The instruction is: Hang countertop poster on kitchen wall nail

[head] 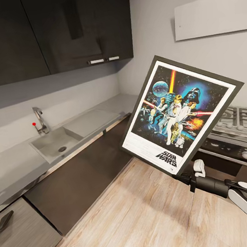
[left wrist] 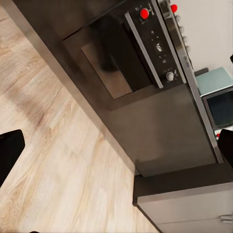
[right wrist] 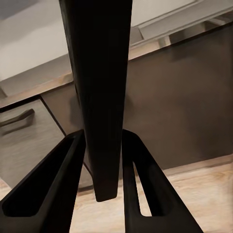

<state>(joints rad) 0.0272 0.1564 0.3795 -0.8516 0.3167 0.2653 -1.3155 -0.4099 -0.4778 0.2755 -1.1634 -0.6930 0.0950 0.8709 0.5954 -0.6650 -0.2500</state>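
The poster (head: 179, 113), black-framed with a white border and Star Wars artwork, hangs tilted in the air above the wooden floor, in front of the kitchen corner. My right gripper (head: 186, 177) is shut on its lower frame edge near the title strip. In the right wrist view the dark frame edge (right wrist: 97, 73) runs between both fingers (right wrist: 53, 189), which press on it from either side. The kitchen countertop (head: 18, 163), light grey with a sink, runs along the left wall. My left gripper (left wrist: 116, 150) is open, over the open floor. I cannot make out any wall nails.
A steel faucet (head: 40, 121) stands behind the sink (head: 55, 143). Dark upper cabinets (head: 46, 32) hang above. A gas hob (head: 239, 120) over an oven (left wrist: 121, 58) with red knobs stands on the right, under a white hood (head: 210, 13). Wooden floor (head: 145, 219) lies ahead.
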